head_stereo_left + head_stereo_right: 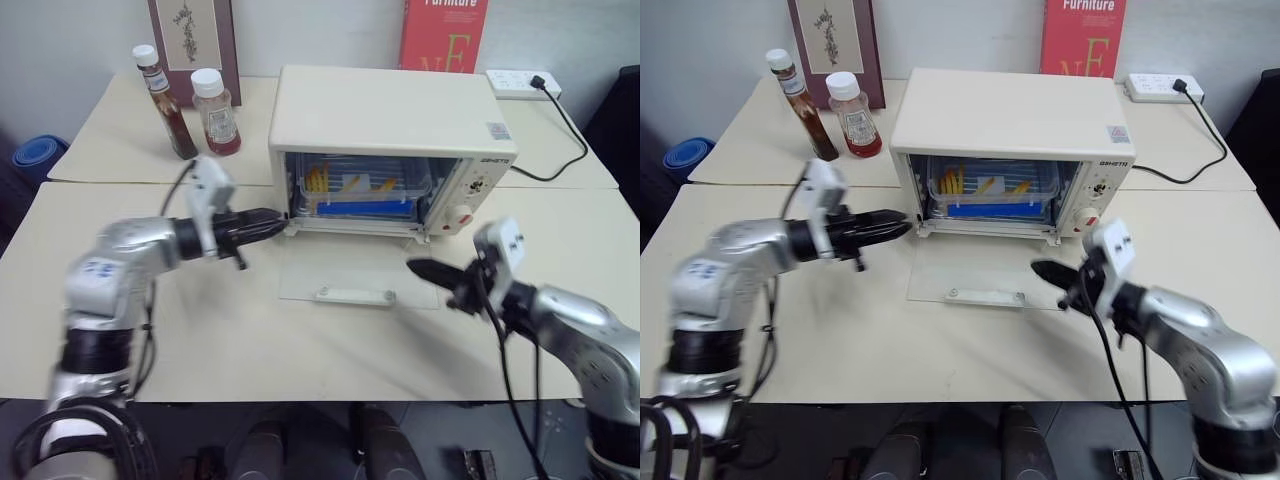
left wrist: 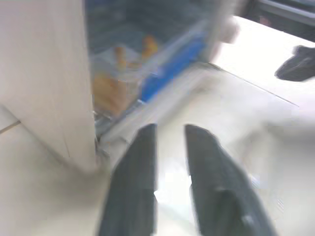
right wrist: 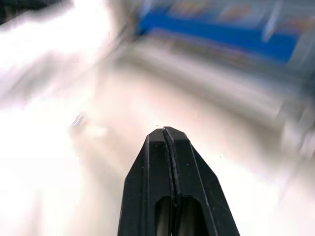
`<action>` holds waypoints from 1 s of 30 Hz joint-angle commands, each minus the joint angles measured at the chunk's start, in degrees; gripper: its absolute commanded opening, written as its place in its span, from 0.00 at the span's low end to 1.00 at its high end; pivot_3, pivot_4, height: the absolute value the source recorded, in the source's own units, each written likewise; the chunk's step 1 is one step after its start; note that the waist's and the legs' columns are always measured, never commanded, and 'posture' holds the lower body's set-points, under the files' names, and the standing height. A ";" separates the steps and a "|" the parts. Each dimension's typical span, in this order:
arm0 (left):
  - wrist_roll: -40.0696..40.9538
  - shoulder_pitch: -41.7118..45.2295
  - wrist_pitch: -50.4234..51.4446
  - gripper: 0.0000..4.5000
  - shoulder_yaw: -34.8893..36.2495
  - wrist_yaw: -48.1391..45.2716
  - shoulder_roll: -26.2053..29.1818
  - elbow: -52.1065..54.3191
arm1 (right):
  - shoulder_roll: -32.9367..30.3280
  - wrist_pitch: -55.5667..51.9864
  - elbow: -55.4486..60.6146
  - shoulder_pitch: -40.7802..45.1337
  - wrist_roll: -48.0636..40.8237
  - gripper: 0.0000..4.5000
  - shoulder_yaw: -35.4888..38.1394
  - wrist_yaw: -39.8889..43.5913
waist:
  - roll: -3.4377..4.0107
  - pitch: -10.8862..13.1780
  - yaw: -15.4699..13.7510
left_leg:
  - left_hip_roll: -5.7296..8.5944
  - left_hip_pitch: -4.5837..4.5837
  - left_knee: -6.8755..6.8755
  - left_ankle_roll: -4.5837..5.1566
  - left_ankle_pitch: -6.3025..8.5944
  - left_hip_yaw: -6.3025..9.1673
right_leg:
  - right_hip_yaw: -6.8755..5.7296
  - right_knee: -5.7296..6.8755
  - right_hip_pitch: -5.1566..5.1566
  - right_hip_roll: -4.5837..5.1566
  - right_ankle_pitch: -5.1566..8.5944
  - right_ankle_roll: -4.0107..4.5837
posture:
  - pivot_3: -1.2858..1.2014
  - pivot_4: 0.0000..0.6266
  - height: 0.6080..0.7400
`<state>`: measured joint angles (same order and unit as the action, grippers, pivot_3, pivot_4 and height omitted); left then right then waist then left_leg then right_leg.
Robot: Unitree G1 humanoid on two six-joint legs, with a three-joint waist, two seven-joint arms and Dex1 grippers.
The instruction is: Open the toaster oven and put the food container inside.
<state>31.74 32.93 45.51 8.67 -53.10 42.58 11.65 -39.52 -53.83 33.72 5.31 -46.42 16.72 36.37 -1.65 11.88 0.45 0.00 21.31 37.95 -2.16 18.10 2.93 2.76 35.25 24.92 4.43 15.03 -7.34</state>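
I see one toaster oven (image 1: 390, 130) standing on the table (image 1: 200, 320), its glass door (image 1: 355, 275) folded down flat onto the table in front of it, with the cream bar handle (image 1: 354, 295) at the door's near edge. Inside the open cavity sits the one food container (image 1: 362, 187): a clear box with a blue strip along its front edge, holding yellow-orange strips that stand up toward its left and middle. The container lies wholly within the oven, clear of both hands.

Two sauce bottles stand on the table to the oven's left: a tall narrow one (image 1: 165, 103) with dark contents, and just beside it a shorter, wider one (image 1: 215, 112) with red contents; both have white caps.

My left hand (image 1: 272, 222) hangs level just beside the oven's lower left front corner, empty. The left wrist view shows its fingers (image 2: 135, 191) parted by a narrow gap with nothing between them, and also the oven's cream side wall, the container behind it, and a dark shape at the far edge that is my right hand (image 2: 295, 66). My right hand (image 1: 1043, 270) hovers over the table near the door's right front corner; the right wrist view shows its two fingers (image 3: 160, 187) pressed together, empty, with the blue strip blurred beyond.

The head views alone take in a framed picture (image 1: 192, 35), a red book (image 1: 443, 35) and a power strip (image 1: 522, 84) at the back.
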 commanded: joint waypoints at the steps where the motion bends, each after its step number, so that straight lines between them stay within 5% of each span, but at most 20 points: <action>1: 4.42 -3.25 -0.66 0.51 3.74 -12.69 10.94 4.16 | -0.67 -0.68 4.84 -7.42 -3.28 0.00 3.93 0.11 | 0.00 0.00 0.02 | -0.01 -0.15 -0.01 0.01 0.01 0.01 | -0.01 -0.01 -0.16 -0.02 0.03 0.04 | 0.52 0.24 1.00; 4: 2.82 -5.29 -4.29 0.73 2.97 -19.86 19.11 2.05 | 2.64 2.38 2.70 -11.84 0.46 0.00 2.23 -3.28 | 0.01 0.00 0.04 | -0.04 -0.37 -0.01 0.04 0.01 -0.01 | -0.02 -0.11 -0.41 -0.06 0.20 0.36 | 0.52 0.24 1.00; 8: 1.41 -3.24 -7.60 1.00 1.57 -23.40 22.74 -1.62 | 6.07 5.57 0.10 -13.53 4.26 0.00 -0.65 -5.42 | 0.02 0.00 -0.16 | -0.01 -0.34 0.01 0.06 0.00 -0.05 | 0.04 -0.15 -0.41 -0.04 0.36 0.67 | 0.52 0.24 1.00; 14: 0.81 1.77 -8.91 1.00 -0.85 -22.94 21.49 -3.03 | 9.07 10.87 -6.52 -8.54 10.77 0.00 -4.66 -8.18 | 0.02 0.01 -0.04 | 0.01 -0.24 0.01 0.07 0.01 -0.03 | 0.05 -0.14 -0.36 -0.04 0.01 0.03 | 0.52 0.24 1.00; 18: 0.93 2.80 -8.85 1.00 -1.41 -23.24 21.06 -3.91 | 7.43 8.53 -5.28 -2.49 4.94 0.00 0.31 -7.09 | 0.08 0.04 0.88 | 0.00 -0.19 0.00 0.11 0.03 -0.04 | 0.05 -0.13 -0.28 -0.04 0.00 0.01 | 0.52 0.24 1.00; 23: -0.37 3.50 -10.92 1.00 -2.00 -23.96 21.29 -6.47 | -3.72 1.90 -3.64 4.94 -10.79 0.33 12.92 -1.93 | 0.36 0.22 1.12 | 0.00 -0.14 0.01 0.13 0.04 -0.05 | 0.09 -0.11 -0.24 -0.03 -0.03 -0.04 | 0.52 0.24 1.00; 27: -0.29 5.75 -11.17 1.00 -1.54 -24.60 21.49 -9.07 | -18.80 -4.40 -7.93 6.76 -18.39 0.62 21.75 8.05 | 0.39 0.24 1.01 | -0.07 -0.12 -0.01 0.23 0.09 0.01 | -0.02 -0.15 -0.24 -0.09 0.00 -0.01 | 0.52 0.24 1.00; 30: -0.33 7.55 -11.31 1.00 -1.30 -25.32 21.78 -11.30 | -23.95 -6.00 -10.05 5.18 -19.48 0.62 24.77 12.93 | 0.32 0.20 0.97 | -0.12 -0.13 0.01 0.33 0.14 0.03 | -0.06 -0.25 -0.34 -0.13 0.01 0.00 | 0.52 0.24 1.00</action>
<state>31.32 39.02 34.88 5.74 -77.71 63.23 0.98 -62.08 -58.81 24.38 10.97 -64.49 39.03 46.55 -1.33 12.08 1.43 -0.11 21.19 37.96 -1.83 18.24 2.94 2.72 35.00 24.59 4.31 15.04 -7.35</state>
